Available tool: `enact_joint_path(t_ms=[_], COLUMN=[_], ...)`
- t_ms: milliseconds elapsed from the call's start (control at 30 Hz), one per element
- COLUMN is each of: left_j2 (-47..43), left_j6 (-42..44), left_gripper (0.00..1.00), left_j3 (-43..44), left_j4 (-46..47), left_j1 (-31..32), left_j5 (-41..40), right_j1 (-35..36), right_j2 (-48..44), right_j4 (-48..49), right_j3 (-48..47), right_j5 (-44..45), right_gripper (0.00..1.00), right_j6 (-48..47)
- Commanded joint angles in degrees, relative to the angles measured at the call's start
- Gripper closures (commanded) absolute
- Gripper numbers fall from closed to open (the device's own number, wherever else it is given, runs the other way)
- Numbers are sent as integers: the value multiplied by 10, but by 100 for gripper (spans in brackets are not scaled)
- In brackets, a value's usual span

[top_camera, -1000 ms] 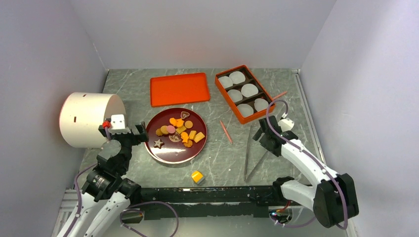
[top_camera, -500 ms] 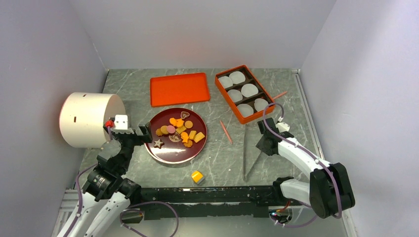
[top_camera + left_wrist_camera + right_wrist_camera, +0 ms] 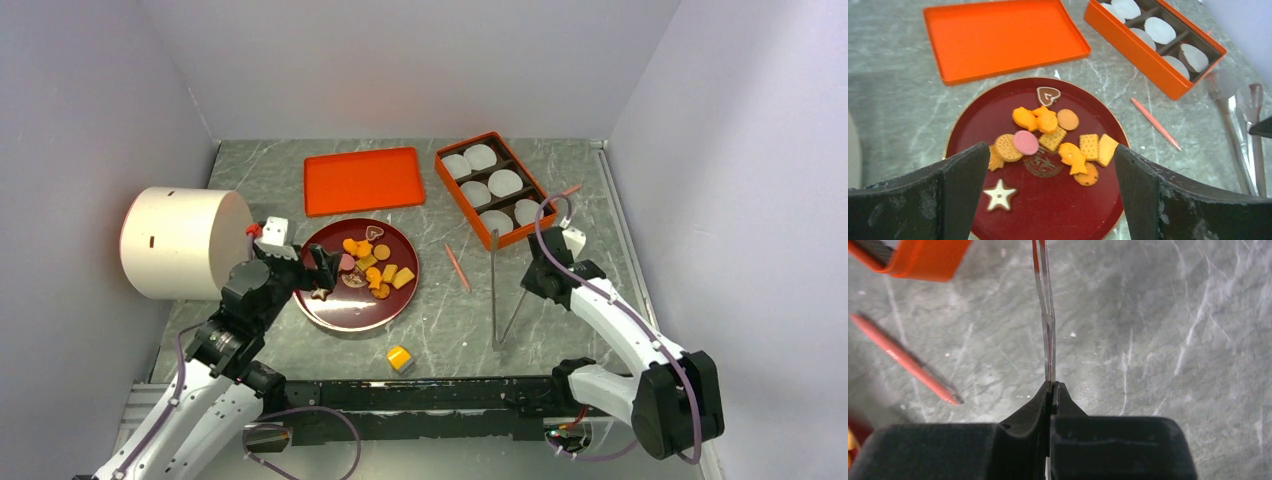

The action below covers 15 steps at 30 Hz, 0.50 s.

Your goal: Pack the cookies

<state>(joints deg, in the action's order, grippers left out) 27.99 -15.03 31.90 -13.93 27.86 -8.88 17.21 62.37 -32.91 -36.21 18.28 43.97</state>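
The grey marbled table (image 3: 440,300) carries everything, and each place here is given from the dark red plate (image 3: 360,312) near its middle.

A big white cylinder (image 3: 180,240) lies on its side to the left of the plate, close to the plate's left rim. A flat orange lid (image 3: 362,180) lies just behind the plate, apart from it. An orange box (image 3: 1133,52) sits behind and to the right of the plate, divided into compartments that hold white paper cups (image 3: 505,183).

The left claw (image 3: 306,272) hangs over the plate's left edge with its jaws spread wide and nothing between them. In the left wrist view the two dark fingers (image 3: 960,185) frame the plate on either side.

The right claw (image 3: 532,283) is well to the right of the plate, pinched shut on metal tongs (image 3: 494,290). The tongs form a narrow V, with one leg reaching up beside the box's near corner.

A thin pink stick (image 3: 457,267) lies on the table just right of the plate, between it and the tongs. A small yellow-orange cube (image 3: 400,357) sits just in front of the plate.

The cookies (image 3: 365,262) are all on the plate, bunched in its middle and back half. Most are orange or yellow, with one pink round among them. A brown heart (image 3: 1048,95) lies near the back rim and a pale star (image 3: 999,195) towards the front left.
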Motion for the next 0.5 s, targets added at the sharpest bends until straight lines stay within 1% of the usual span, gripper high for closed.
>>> enact_joint_path(t_ms=[0,100,200,367,467], left_j2=[30,61,92,135,152], left_j6=[-87,-122,-147,-222,-267], left_gripper=[1,1,1,1,1], left_j3=[27,41,49,35,19], left_j4=[48,45,54,103,150], left_j1=[2,2,2,1,2], left_j5=[53,80,113,166,187], right_j1=[2,14,44,152,186], right_j2=[-17,-6,14,70,111], right_j4=[18,25,27,29,45], right_j3=[-49,-78,-111,-171,-196], right_j5=[-38,-63,-67,-7,-7], right_gripper=[100,100,100,100,100], right_j6=[-57,-74,-78,-66,-59])
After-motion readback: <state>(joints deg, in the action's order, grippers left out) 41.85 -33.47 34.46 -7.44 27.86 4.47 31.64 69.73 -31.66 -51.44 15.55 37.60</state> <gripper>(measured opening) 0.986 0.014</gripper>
